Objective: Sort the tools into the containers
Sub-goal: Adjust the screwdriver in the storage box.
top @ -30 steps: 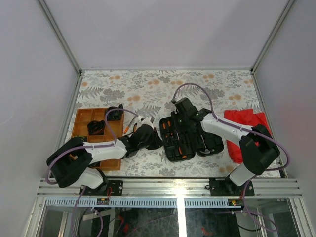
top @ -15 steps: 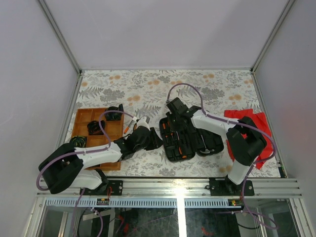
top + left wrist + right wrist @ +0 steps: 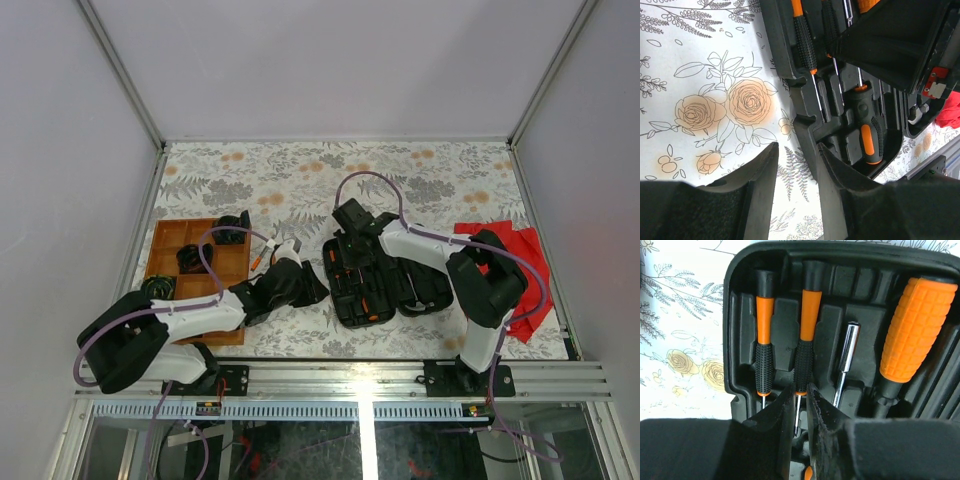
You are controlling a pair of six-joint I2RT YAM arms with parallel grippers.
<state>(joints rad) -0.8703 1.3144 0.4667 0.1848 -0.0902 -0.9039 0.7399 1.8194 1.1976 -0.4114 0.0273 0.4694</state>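
The flowery tabletop (image 3: 300,180) is the biggest thing here. In the middle of it lies the black tool case (image 3: 425,290), opened flat so its moulded slots face up and tools can be pressed in. To the left sits the wooden tray (image 3: 165,235). Some of its boxes hold dark things, but they are too small for me to name. A red cloth (image 3: 500,245) lies on the right, near the case.

The left fingers (image 3: 767,165) hang low just beside the case's left edge. They are spread apart with nothing in them, only tabletop and the case rim showing in the gap. I think they are free for the next tool.

The right fingers (image 3: 787,405) are over the far end of the case. They are nearly together, with just a thin gap. The thin steel shaft of a slim screwdriver (image 3: 807,335) runs into that gap. I cannot tell if they pinch it or only line up with it. I think that tool is being seated in its slot.

Beside it in the case lie another slim screwdriver (image 3: 764,340), a shiny steel rod (image 3: 845,357) and a fat orange handle (image 3: 917,330). A stubby black-and-orange screwdriver (image 3: 867,132) rests nearer the left fingers.
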